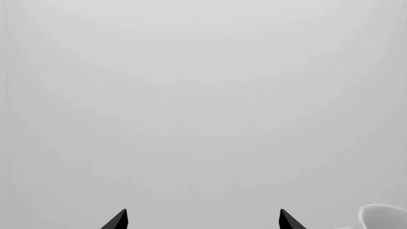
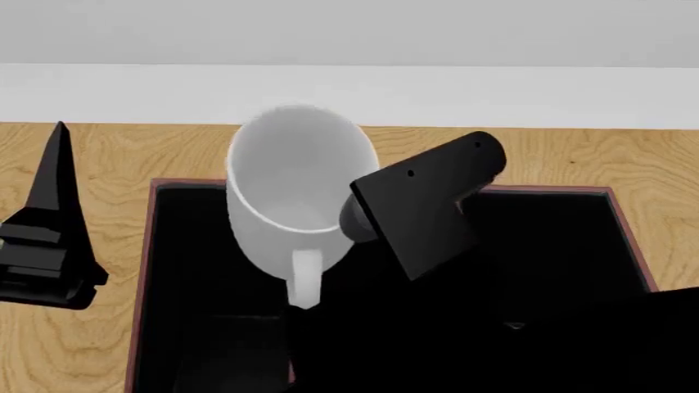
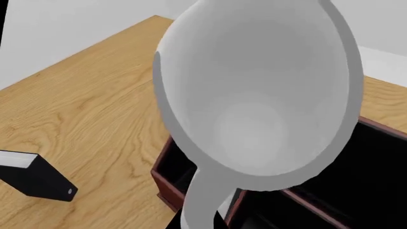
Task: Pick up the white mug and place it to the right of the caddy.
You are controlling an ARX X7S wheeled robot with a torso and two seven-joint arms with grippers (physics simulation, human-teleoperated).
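The white mug [image 2: 293, 184] hangs tilted in the air above the caddy [image 2: 142, 270], mouth toward the head camera and handle pointing down. In the right wrist view the white mug [image 3: 254, 95] fills the picture, and its handle runs down between the dark jaws of my right gripper [image 3: 203, 222], which is shut on it. The caddy's red-brown rim [image 3: 167, 183] and black inside lie below. My right arm [image 2: 426, 209] reaches in beside the mug. My left gripper [image 2: 55, 188] is open and empty at the left, pointing up; its fingertips [image 1: 121, 220] face a plain grey wall.
The wooden table [image 2: 98, 155] runs to a white wall behind. A small black book [image 3: 38, 179] with white pages lies on the wood to the side of the caddy. A blurred white shape [image 1: 381, 217] shows at the edge of the left wrist view.
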